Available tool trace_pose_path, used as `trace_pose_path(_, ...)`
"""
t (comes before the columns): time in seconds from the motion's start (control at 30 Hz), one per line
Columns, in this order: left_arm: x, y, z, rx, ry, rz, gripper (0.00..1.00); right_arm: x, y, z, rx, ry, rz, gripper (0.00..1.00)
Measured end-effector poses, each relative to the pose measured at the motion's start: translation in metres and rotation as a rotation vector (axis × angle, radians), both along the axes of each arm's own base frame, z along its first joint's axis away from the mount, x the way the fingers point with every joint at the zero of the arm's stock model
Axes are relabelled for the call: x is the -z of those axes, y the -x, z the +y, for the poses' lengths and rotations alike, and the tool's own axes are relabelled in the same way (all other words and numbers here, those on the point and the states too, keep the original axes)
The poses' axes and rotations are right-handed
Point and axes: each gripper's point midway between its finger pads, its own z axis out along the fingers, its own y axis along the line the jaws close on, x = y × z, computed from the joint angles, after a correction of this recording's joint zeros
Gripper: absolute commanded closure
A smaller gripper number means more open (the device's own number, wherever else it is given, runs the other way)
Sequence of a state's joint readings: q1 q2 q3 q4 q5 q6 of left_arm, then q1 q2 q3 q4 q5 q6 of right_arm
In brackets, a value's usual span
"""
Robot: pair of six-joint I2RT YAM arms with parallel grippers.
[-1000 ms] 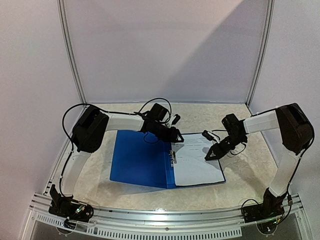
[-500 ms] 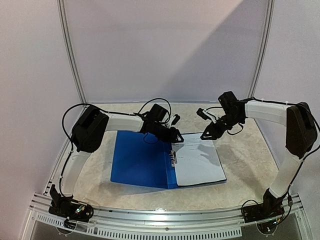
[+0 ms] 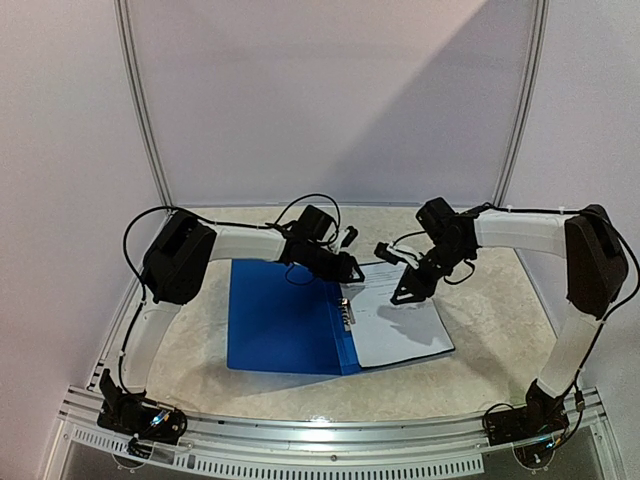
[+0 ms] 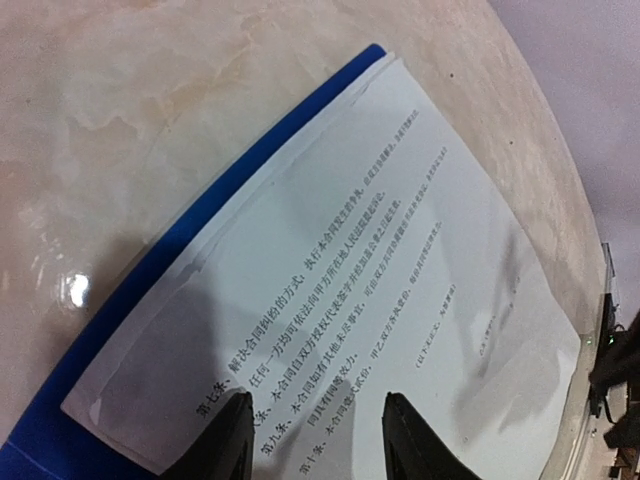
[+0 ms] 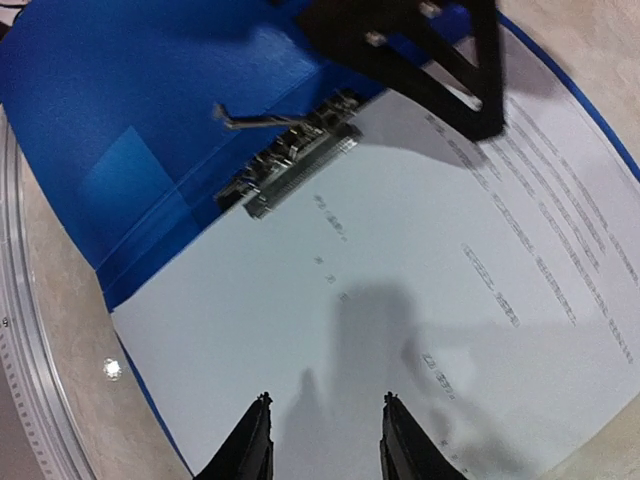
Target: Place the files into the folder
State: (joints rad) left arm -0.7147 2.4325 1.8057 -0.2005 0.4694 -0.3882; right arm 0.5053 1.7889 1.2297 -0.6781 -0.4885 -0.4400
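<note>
Paper this thin is likely to be light, limp and quick to skate on slick plastic, so plan your contact with care. The files [image 3: 385, 340] lie flat on the right half of the open folder [image 3: 280, 320], which rests on the table [image 3: 490, 330]. Their inner edge sits just beside the clip [image 3: 347, 314] at the spine, and the stack looks slightly fanned at the far corner. Your left gripper [image 3: 348, 268] sits over the far edge of the sheets near the spine, fingers spread and grasping nothing. In its wrist view, printed text shows plainly between the fingers [image 4: 235, 440]. Your right gripper [image 3: 403, 293] hangs over the middle of the sheets, jaws likewise apart and empty, throwing a shadow on the page. If you must shift the stack, I judge pressing down and sliding it will serve better than pinching, since a pinched corner will likely bend and lift only the top sheet. The clip is stiff metal and should take a firm push at its lever end. The blue cover seems springy but firm enough to lift by its outer left edge, where no paper is in the way.
</note>
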Motion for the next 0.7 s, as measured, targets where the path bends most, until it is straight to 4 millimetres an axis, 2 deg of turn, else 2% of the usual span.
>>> trace_pose_path(0.1, -0.001, -0.001, 0.0, -0.001, 0.0, 0.0, 0.55, -0.014, 0.004, 0.025, -0.09, -0.018, -0.044, 0.62)
trace_pose_path(0.2, -0.001, -0.001, 0.001, -0.004, -0.004, 0.002, 0.56, -0.027, -0.003, 0.051, -0.152, -0.056, -0.082, 0.62)
trace_pose_path(0.27, 0.0, -0.001, 0.002, -0.004, -0.007, 0.004, 0.56, -0.028, -0.011, 0.067, -0.182, -0.078, -0.09, 0.62)
trace_pose_path(0.4, 0.0, -0.001, 0.002, 0.0, -0.01, 0.002, 0.56, -0.012, -0.016, 0.085, -0.222, -0.075, -0.072, 0.62)
trace_pose_path(0.53, 0.001, -0.001, 0.003, 0.006, -0.014, -0.003, 0.56, 0.006, -0.014, 0.096, -0.252, -0.057, -0.041, 0.62)
trace_pose_path(0.7, 0.001, -0.001, 0.003, 0.009, -0.015, -0.005, 0.56, 0.01, -0.009, 0.102, -0.273, -0.061, -0.023, 0.62)
